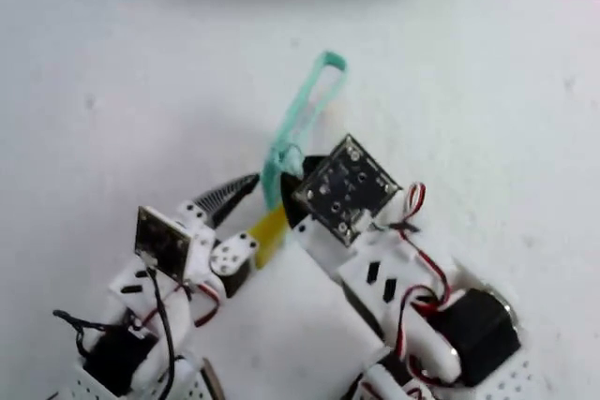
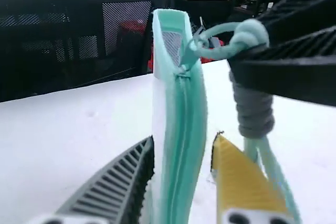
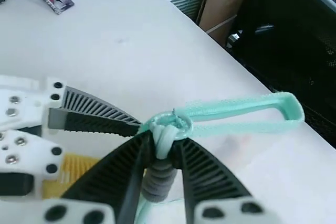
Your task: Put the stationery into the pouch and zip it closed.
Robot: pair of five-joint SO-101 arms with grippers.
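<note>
At the middle of the table the teal pouch stands on its edge, between the open black and yellow fingers of the left gripper, while the right gripper is pinched tight on the zipper pull cord just beside it. From where I stand the far stretch of the mouth looks unzipped, so a tug off the line of the zipper could drag the pouch out from between those fingers or topple it. The cord could also slide out of the pinch if the zipper jams.
</note>
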